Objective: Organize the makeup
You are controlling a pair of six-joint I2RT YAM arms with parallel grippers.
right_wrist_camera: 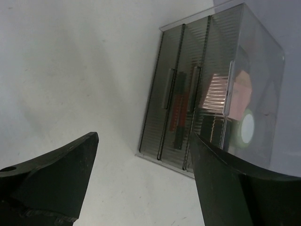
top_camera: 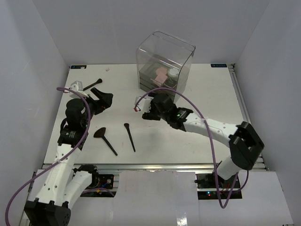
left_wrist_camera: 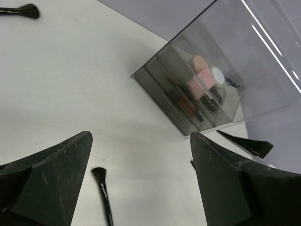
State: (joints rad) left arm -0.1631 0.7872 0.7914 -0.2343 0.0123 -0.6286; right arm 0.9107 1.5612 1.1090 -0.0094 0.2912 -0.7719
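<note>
Three black-handled brushes lie loose on the white table: one at the back left (top_camera: 92, 84), a wide fan one (top_camera: 104, 139) and a thin one (top_camera: 129, 136) in front. The left wrist view shows the back brush (left_wrist_camera: 21, 10) and the thin one (left_wrist_camera: 103, 195). Pink compacts (top_camera: 161, 74) and a white jar (top_camera: 173, 74) sit inside the clear box (top_camera: 164, 66). Red-and-black sticks (right_wrist_camera: 181, 113) lie in its drawers. My left gripper (top_camera: 103, 99) (left_wrist_camera: 141, 141) is open and empty above bare table. My right gripper (top_camera: 153, 99) (right_wrist_camera: 143, 139) is open and empty just in front of the drawers.
The tall clear box with dark drawers (right_wrist_camera: 188, 108) (left_wrist_camera: 207, 89) stands at the back centre. White walls enclose the table on three sides. A metal rail (top_camera: 150, 165) runs along the near edge.
</note>
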